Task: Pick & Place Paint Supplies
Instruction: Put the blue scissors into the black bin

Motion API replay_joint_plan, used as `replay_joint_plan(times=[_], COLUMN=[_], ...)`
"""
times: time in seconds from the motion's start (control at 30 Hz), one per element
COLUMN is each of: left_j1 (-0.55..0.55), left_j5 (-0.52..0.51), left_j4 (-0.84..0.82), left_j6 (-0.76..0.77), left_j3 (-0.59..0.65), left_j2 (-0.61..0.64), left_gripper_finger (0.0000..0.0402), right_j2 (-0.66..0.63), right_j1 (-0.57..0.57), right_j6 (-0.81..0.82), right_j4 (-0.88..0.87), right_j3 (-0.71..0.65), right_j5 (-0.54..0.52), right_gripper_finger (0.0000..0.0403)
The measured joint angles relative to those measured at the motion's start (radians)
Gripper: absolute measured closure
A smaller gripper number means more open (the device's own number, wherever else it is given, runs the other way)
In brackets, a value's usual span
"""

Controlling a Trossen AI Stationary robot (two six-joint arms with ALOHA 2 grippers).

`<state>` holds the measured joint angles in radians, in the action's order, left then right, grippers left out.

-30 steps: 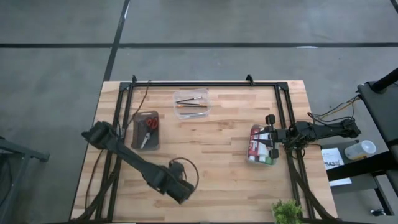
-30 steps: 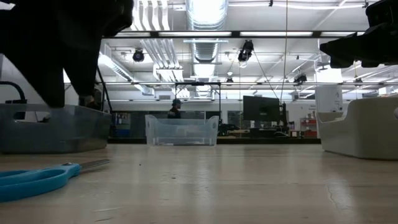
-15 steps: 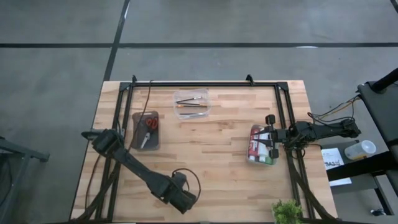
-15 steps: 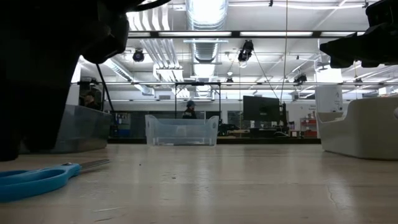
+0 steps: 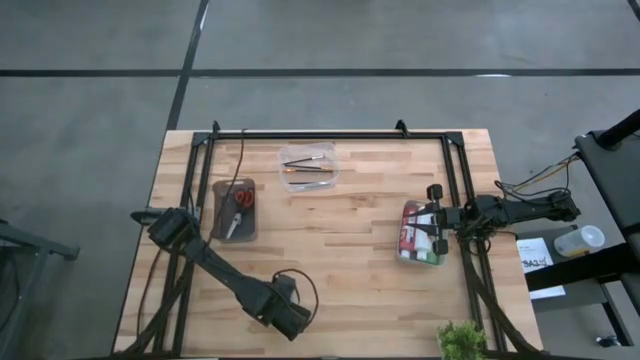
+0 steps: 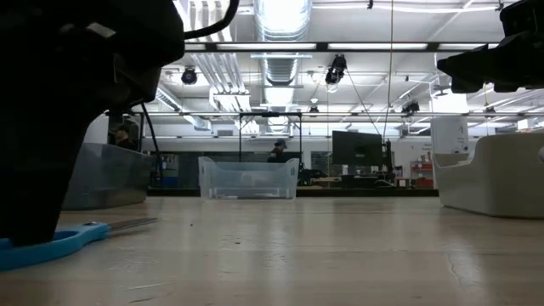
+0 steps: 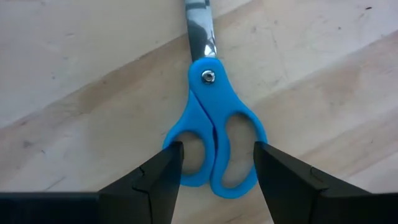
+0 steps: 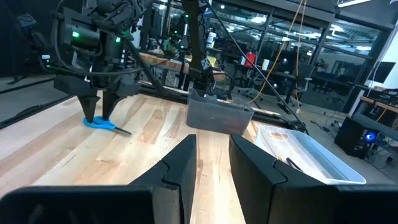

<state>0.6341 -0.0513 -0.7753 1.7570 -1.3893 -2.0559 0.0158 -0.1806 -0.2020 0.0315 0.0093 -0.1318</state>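
High view is showing no writing I can read. Paint bottles (image 5: 421,235) with white caps, red and green among them, are sitting packed in a bin (image 5: 405,215) at the table's 3 o'clock edge; I cannot count them. Thin brushes (image 5: 308,166) are lying in one clear tray (image 5: 288,152) toward 12. Left gripper (image 7: 214,163) is straddling one blue scissors (image 7: 217,152), fingers spread apart. Right gripper (image 5: 438,218) is hovering over the bin, fingers narrowly parted, holding nothing.

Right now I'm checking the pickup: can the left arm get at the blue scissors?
Probably yes. The left end effector stands open right above the blue scissors, its fingers straddling the handles, and nothing lies between.
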Motion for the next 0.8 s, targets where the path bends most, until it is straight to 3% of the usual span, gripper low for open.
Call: replay_joint_plan(times=[0.23, 0.43, 0.6, 0.8], left_j1=[-0.021, -0.063, -0.098, -0.112], left_j5=[0.001, -0.028, -0.026, -0.023], left_j4=[-0.138, -0.285, -0.264, -0.250], left_j6=[-0.045, -0.083, -0.086, -0.119], left_j3=[0.006, 0.013, 0.055, 0.069], left_j2=[0.006, 0.011, 0.018, 0.020], left_gripper_finger=[0.0200, 0.0246, 0.0285, 0.0295], right_j2=[0.000, 0.000, -0.001, 0.000], right_j1=[0.000, 0.000, 0.000, 0.000], right_j6=[0.000, 0.000, 0.000, 0.000], right_j4=[0.000, 0.000, 0.001, 0.000], right_j3=[0.000, 0.000, 0.000, 0.000], right_j5=[0.000, 0.000, 0.000, 0.000], right_gripper_finger=[0.0312, 0.0312, 0.0312, 0.0312])
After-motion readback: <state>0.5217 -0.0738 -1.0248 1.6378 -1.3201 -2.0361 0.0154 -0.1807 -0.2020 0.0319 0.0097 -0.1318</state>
